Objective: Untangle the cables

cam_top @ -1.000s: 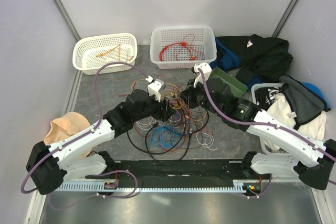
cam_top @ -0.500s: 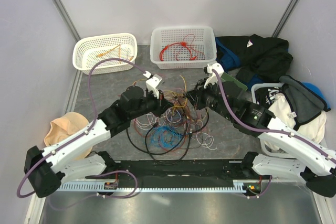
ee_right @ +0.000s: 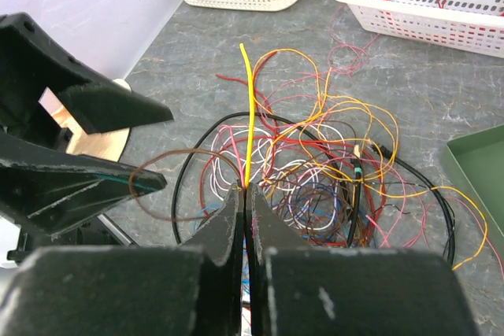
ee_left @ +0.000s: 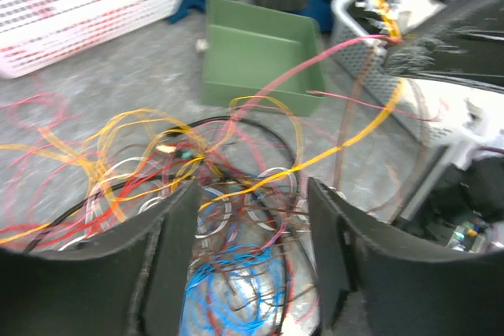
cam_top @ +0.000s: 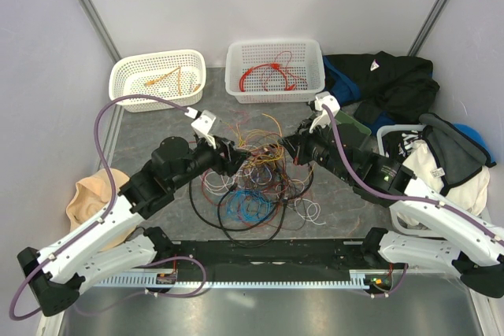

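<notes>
- Cables (cam_top: 258, 182) sit in one loose heap on the table between your two arms, on the near side of the white baskets (cam_top: 272, 97). Nothing in the middle looks separated yet.
- Your right gripper (ee_right: 246, 191) is pinched tight on a yellow wire (ee_right: 250, 108). That wire runs back down into the heap, so if you haul on it, I'd bet the whole clump lifts and the knots cinch tighter.
- A pink wire (ee_left: 315, 64) seems to ride up alongside the yellow one in the left wrist view. It could get dragged along too.
- Your left gripper (ee_left: 252, 194) hangs over the heap with its jaws apart, holding nothing, so nothing pins the pile down.
- It's a thin wire in a fingertip pinch, so a sharp tug may just slip it free.
</notes>
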Motion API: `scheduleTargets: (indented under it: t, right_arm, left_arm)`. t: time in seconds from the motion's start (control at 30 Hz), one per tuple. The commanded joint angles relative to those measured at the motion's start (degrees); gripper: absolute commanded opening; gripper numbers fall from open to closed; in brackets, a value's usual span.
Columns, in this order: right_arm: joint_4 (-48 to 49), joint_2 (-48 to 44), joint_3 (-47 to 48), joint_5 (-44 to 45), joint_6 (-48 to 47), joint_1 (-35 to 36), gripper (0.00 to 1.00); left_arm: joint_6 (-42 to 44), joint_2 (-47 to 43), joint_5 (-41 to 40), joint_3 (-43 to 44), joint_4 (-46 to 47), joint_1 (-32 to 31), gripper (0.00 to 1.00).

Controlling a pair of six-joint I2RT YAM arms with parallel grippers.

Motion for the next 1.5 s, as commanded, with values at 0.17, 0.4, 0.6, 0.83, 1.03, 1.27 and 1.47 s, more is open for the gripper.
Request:
scheduleTargets:
  t: [0.17,0.4,0.6,0.83,1.03,1.27,1.47]
  right_arm:
    - [0.3,-1.99,-0.76,0.68,0.89,0.16,0.0]
    - [0.47,-1.82,1.52,-0.12,3.44,0.16,0.0]
    - [0.38,-1.21,4.16,-1.25,6.61,-1.33,0.0]
    - [-0.32,-0.94,10.66,-1.61,5.73,-3.79,0.0]
    - [-3.04,0.46,19.1,-2.05,3.45,-4.05,0.0]
    - [-3.92,0.99,23.84,-3.63,3.79,-4.05,0.0]
    - [-5.33,1.52,28.42,-5.3,3.71,-4.05,0.0]
  left_arm:
    - [-0.96,-6.41,-11.37,0.59,-0.28,-0.23,1.0]
    - [7.22,-10.37,12.02,-11.79,27.58,-0.23,0.98]
    - [8.89,-8.97,6.43,-13.03,29.8,-0.32,0.9]
    - [0.29,-6.6,-27.13,-13.38,17.85,-0.15,0.92]
    - [-2.44,-4.75,-27.45,-13.56,16.17,-0.06,1.0]
    - [0.1,-2.56,-19.26,-14.27,25.84,-0.06,1.0]
    - [2.04,4.91,-15.13,-11.54,27.68,-0.06,1.0]
